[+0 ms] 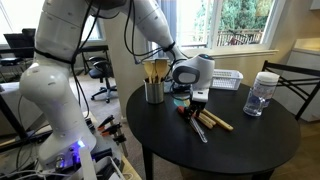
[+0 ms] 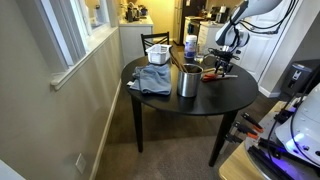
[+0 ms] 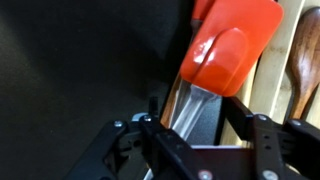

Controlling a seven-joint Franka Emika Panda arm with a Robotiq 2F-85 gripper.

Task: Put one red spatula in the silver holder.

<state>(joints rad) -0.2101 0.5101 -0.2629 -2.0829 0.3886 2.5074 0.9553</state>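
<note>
A glossy white robot arm (image 1: 45, 90), built of thick rounded links with darker seams at the joints, is seen in both exterior views. A thin black cable (image 1: 126, 35) is strung loosely beside its upper links. A pale grey wrist housing (image 1: 195, 68) is fitted at the end, and a black metal claw (image 3: 200, 128) is mounted beyond it. In the wrist view its jointed black finger links (image 3: 135, 140) are shown pinned with small round fasteners. A blue glow (image 1: 68, 158) is seen at the arm's foot.

Daylight through windows (image 1: 238, 25), blown out white. Black tabletop (image 1: 245, 142) dim, faint sheen. Wrist view soft at close range; glare patch on red spatula (image 3: 222, 52) head.
</note>
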